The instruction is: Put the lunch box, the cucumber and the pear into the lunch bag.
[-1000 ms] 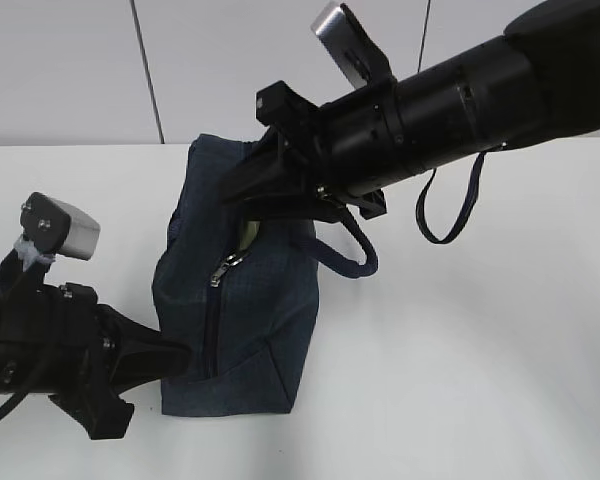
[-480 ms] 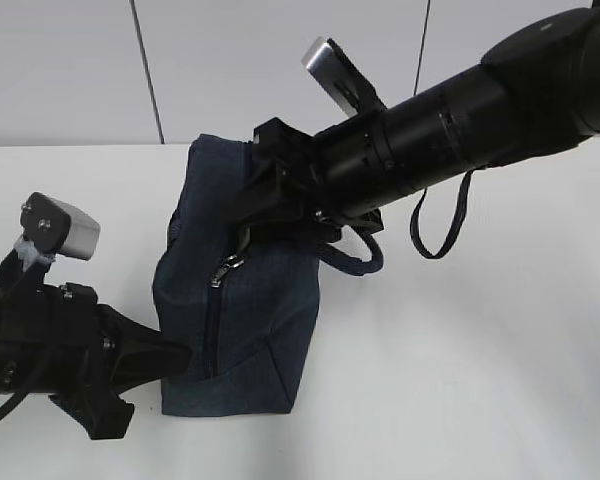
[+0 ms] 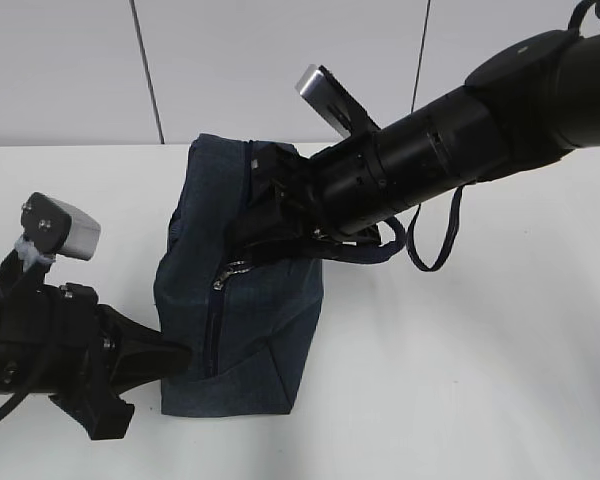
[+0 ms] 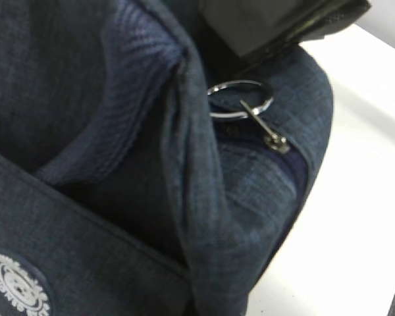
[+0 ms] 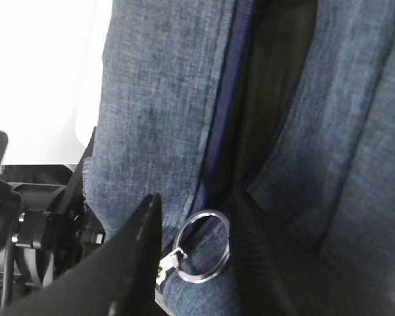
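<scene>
The left gripper [image 3: 175, 358] presses the lunch bag [image 3: 250, 330] low on its side (its grip I cannot tell). The right gripper [image 3: 270, 215] has sunk lower over the zipper's ring pull [image 5: 201, 245]; its spread is hidden

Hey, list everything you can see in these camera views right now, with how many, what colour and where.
boxy dark navy fabric lunch bag: one, navy, standing mid-table, zipper partly open.
metal ring pull: one, silver, on the bag's zipper.
looped padded handle: one, navy, at the bag's left side.
white table: one, white, beneath everything.
thin dark cable loop: two, dark, hanging below the right arm.
left gripper: one, black, against the bag's lower left edge.
right gripper: one, black, at the zipper's ring pull.
</scene>
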You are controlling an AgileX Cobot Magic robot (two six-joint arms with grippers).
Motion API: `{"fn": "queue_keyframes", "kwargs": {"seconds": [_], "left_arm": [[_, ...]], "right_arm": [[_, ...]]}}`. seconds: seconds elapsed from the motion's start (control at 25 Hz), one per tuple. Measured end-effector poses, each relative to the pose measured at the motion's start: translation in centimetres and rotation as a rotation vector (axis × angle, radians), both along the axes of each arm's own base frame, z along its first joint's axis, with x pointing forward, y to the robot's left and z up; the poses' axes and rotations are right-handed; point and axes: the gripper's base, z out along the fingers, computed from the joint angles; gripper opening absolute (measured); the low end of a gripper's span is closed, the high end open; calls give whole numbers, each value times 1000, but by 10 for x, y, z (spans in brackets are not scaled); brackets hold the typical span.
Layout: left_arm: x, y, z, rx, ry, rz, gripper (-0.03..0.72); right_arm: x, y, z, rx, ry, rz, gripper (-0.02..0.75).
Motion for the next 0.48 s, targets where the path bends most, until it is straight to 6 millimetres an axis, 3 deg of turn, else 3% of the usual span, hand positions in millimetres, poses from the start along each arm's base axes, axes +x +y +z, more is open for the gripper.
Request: {"fn": "queue_keyframes", "kwargs": {"seconds": [0.48], "left_arm": [[0, 0, 0, 0, 0, -1, -8]], "right_arm": [[4, -3, -3, -57, -53, -14, 290]]}}
